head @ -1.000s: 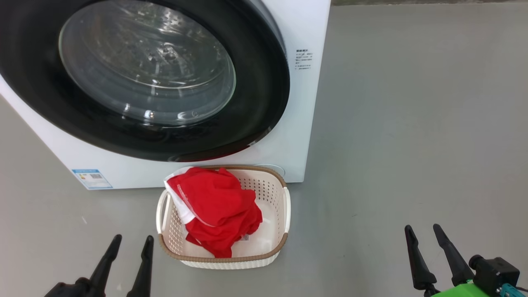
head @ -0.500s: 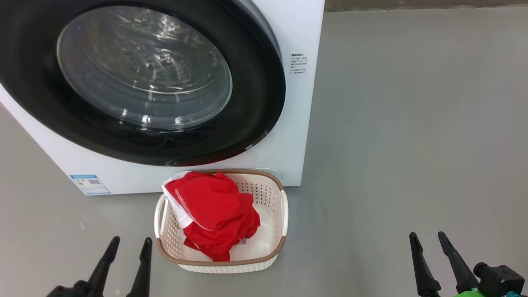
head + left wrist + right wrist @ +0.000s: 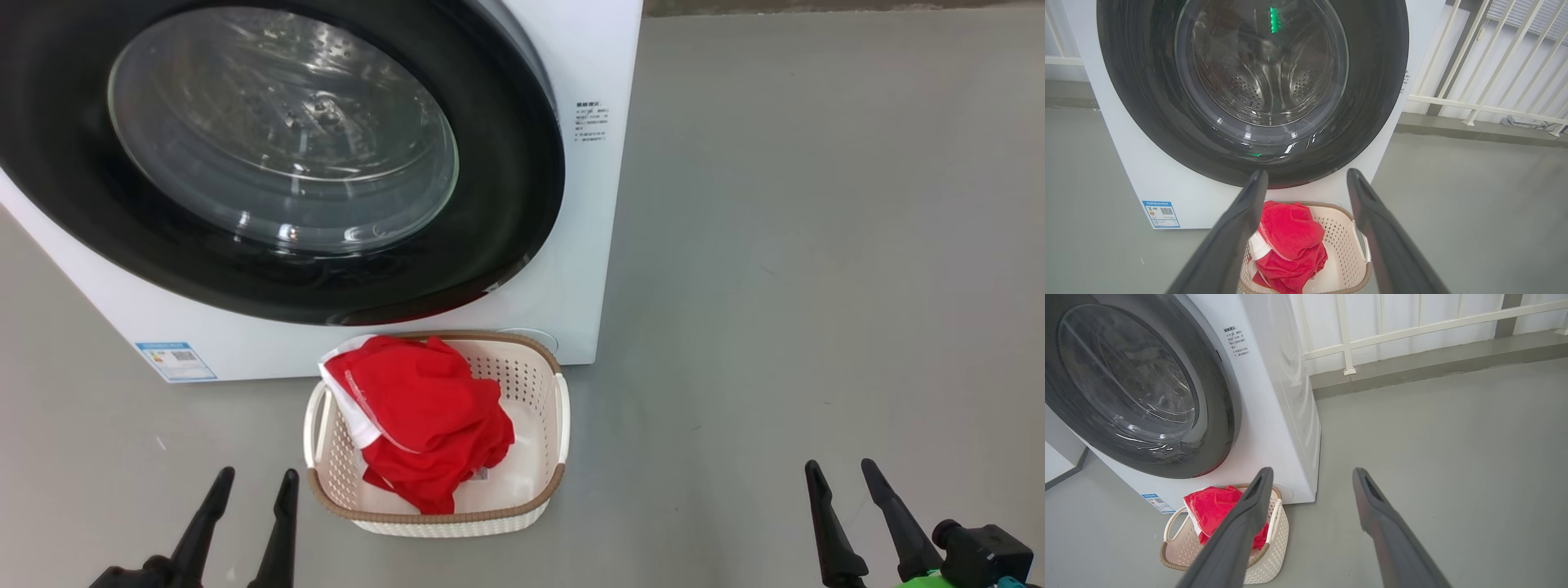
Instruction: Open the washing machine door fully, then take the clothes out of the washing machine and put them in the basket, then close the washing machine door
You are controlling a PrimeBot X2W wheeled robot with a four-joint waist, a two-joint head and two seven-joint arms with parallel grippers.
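The left gripper hung low at the left above the grey floor, its 2 fingers parted and holding nothing. Beyond it, the washing machine bore a small blue label low on its front, and the washing machine door lay closed flush against it. Just before the machine stood the basket, with the red clothes heaped in its left half. At the far right, the right gripper hung with its fingers spread and empty.

Grey floor — washing machine, basket resting on it.
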